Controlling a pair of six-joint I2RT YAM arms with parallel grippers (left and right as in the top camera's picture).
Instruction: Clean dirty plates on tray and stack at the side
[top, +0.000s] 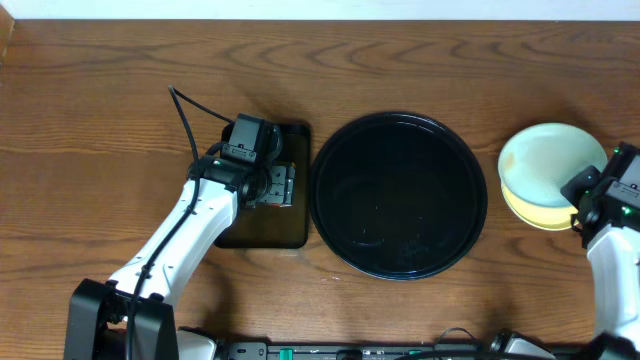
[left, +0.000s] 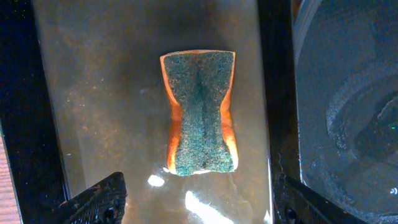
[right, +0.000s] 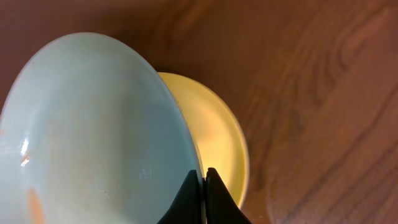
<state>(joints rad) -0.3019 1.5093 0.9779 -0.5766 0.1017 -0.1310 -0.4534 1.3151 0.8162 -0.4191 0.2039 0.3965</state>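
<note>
The wooden desk (top: 100, 80) is showing matt grain, the round black tray (top: 400, 200) is gleaming glossy, the sponge (left: 202, 112) is looking rough and fibrous, the mint plate (right: 93, 124) and yellow plate (right: 217, 137) are shining smooth.

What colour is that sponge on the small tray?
The sponge is green on top with orange sides, clearest in the left wrist view.

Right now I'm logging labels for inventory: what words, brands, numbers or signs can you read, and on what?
None readable: the sponge, round tray, small tray, mint plate and yellow plate show no writing, and nothing else in view carries any legible mark.
</note>
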